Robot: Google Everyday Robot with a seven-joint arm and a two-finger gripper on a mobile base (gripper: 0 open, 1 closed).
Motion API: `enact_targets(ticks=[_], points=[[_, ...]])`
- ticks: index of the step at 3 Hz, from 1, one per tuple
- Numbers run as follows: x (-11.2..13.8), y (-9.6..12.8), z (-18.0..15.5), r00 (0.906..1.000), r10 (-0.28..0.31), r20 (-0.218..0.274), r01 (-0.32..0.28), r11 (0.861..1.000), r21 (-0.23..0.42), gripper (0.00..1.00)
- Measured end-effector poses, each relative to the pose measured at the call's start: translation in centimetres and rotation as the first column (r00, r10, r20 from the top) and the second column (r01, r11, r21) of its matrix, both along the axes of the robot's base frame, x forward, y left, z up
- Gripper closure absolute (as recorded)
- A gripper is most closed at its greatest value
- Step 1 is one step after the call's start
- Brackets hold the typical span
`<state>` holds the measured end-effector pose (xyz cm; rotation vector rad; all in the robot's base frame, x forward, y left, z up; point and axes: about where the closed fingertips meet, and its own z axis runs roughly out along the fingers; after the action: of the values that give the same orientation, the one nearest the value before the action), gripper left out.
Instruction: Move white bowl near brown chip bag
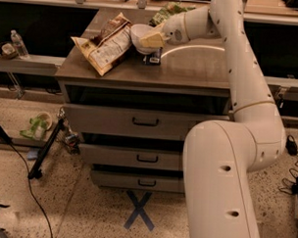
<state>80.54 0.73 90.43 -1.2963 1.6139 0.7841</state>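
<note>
Atop drawer cabinet [190, 68], toward its 11 o'clock corner: white bowl [139, 34] being let go, mouth up w/ slight tilt; round, no long axis. Gripper [152, 40] at bowl's 3 o'clock, fingers letting go of rim. Brown chip bag [106, 47] just beside bowl at 9 o'clock, long axis 7-to-1 o'clock. Blue wrapper [153, 58] below gripper. Speckled floor [87, 207], blue tape X [139, 210] at 6 o'clock of cabinet.

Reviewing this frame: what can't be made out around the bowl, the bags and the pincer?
All in the camera view:
- The white bowl: its right side is hidden by the pincer letting go of it, just right of the brown chip bag. Whether it touches the tabletop cannot be told.
- The green bag: mostly hidden behind the arm.
- The dark wrapper: print too small, upper end hidden under the bowl.
</note>
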Motion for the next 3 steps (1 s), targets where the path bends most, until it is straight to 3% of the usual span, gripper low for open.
enact_targets(ticks=[2, 3], points=[[-0.9, 2.5, -0.9, 0.9974, 0.068, -0.023, -0.067, 0.998, 0.019, 0.14], [-1.0, 3.2, -0.8, 0.9964, 0.083, -0.015, -0.083, 0.996, 0.016, 0.00]])
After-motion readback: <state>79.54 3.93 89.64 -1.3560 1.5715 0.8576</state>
